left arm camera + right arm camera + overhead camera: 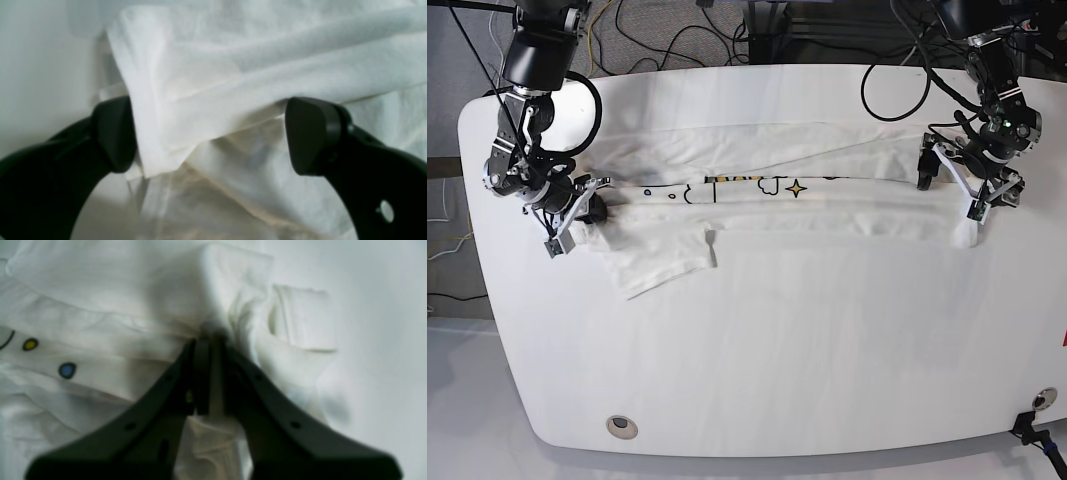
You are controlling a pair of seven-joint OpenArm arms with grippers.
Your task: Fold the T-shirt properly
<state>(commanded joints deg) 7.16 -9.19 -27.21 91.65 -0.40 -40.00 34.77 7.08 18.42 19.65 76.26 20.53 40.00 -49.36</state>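
Observation:
The white T-shirt (pixel 777 215) lies stretched in a long band across the far half of the table, with a strip of its print (pixel 757 184) showing along a fold. One sleeve (pixel 662 262) sticks out toward the front at the left. My right gripper (pixel 587 207) is shut on a bunched edge of the T-shirt (pixel 100 296) at that left end, its fingertips (pixel 200 350) pressed together on cloth. At the other end my left gripper (pixel 211 136) stands open, and a folded corner of the T-shirt (pixel 200 76) hangs between its fingers, brushing one pad (pixel 113 133).
The white table (pixel 777 360) has rounded edges and a round grommet (pixel 622 427) near its front left. Black cables (pixel 897 75) run along the back behind both arms. A small clamp (pixel 1037 415) sits at the front right corner.

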